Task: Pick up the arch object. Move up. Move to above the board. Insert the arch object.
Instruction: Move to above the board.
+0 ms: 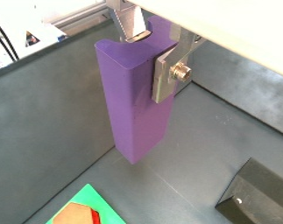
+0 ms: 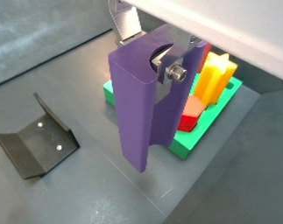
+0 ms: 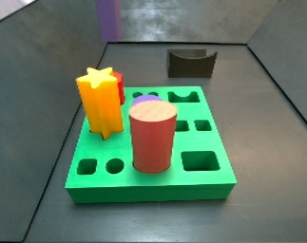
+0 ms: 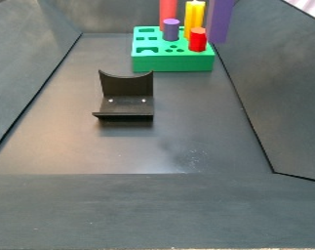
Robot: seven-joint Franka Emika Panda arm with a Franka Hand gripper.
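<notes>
The fingers [image 1: 153, 54] were clamped on the upper part of the arch object [image 1: 134, 101], one silver plate pressed flat against its side and the other against the opposite face, as both wrist views showed. The tall purple block hung upright and clear of the desk [image 2: 96, 192], its lower end well above the dark floor.

In a wrist view the arch object [image 2: 144, 105] hung just beside the board [image 2: 190, 140], over bare desk rather than over the slab. In a side view only a strip of purple showed at the upper edge of the picture [image 3: 106, 17], beyond the board's far edge [image 3: 149, 142]. Another side view put it [image 4: 225, 20] at the far end of the desk, next to the board [image 4: 173, 57].

The board already carried a yellow star piece [image 3: 100, 100], a red cylinder [image 3: 152, 138] and a small lilac peg [image 3: 145, 100]; several cut-outs lay empty. The fixture [image 4: 123, 96] stood near the middle of the desk, well apart from the arm.

By my judgement the pick-up and the lift were done, and the carry toward the board was in hand. The next move called for bringing the block over its matching hole, keeping it upright and its notch turned correctly, and clear of the tall pieces, before any descent.
</notes>
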